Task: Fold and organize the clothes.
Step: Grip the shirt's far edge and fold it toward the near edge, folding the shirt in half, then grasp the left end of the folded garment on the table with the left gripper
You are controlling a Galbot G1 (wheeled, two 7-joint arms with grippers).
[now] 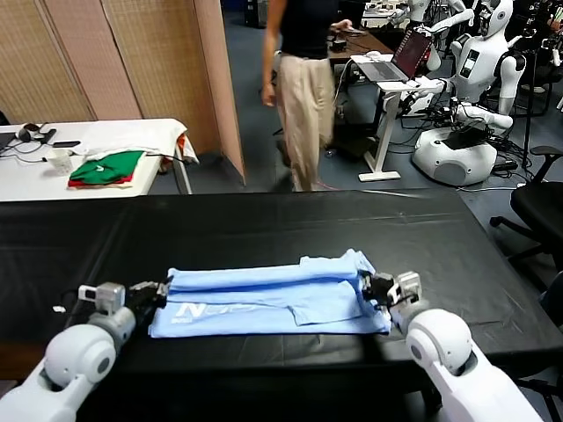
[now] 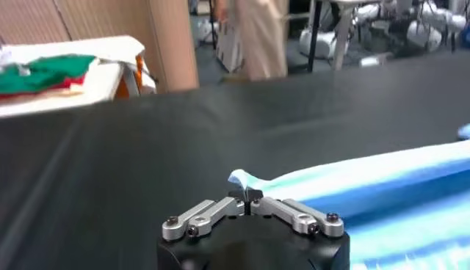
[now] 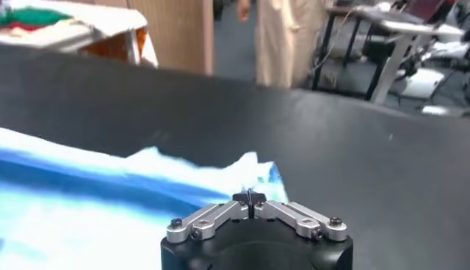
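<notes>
The pale light-blue T-shirt [image 1: 273,294] lies folded into a long strip across the near part of the black table [image 1: 264,229]. My left gripper [image 1: 161,290] sits low at the strip's left end. In the left wrist view its jaws are shut [image 2: 248,196], pinching a lifted corner of the T-shirt [image 2: 382,183]. At the strip's right end is my right gripper [image 1: 369,286]. In the right wrist view its tips are pressed together [image 3: 250,196] at a rumpled, raised edge of the T-shirt [image 3: 110,191].
A white side table [image 1: 88,141] at the back left holds folded green and red garments [image 1: 106,167]. Beyond the black table stands a person [image 1: 303,88]. Other robots [image 1: 466,88], a desk and a black chair [image 1: 541,202] are at the right.
</notes>
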